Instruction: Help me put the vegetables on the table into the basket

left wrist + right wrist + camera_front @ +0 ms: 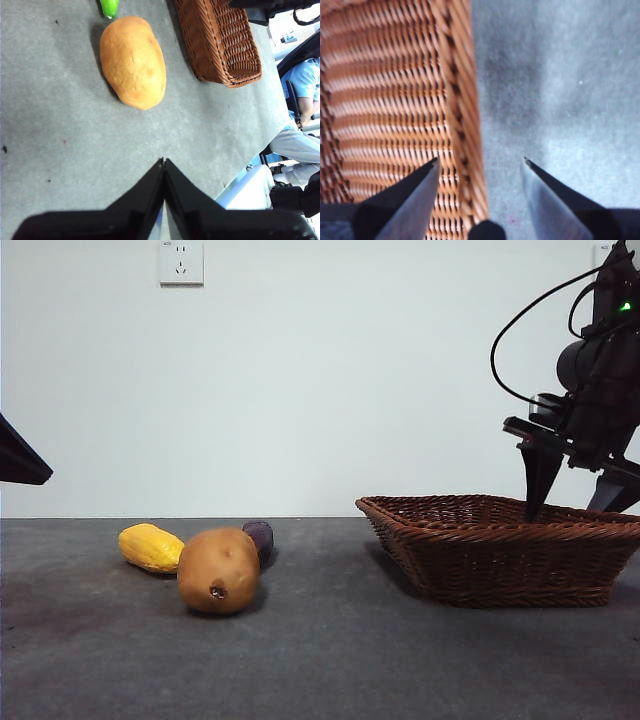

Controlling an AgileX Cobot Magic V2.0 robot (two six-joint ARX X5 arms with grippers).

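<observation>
From the front, the corn cob [150, 547], potato [218, 570] and what looks like the eggplant [259, 536] lie clustered at lower left on the counter [330, 660], well apart from the basket [500, 550] at right, where the right tool [575, 502] straddles the rim. The left wrist view shows the left tool [163, 161] pinched together and empty near the potato. The right wrist view shows that tool spread wide, one jaw inside the basket, one outside.
</observation>
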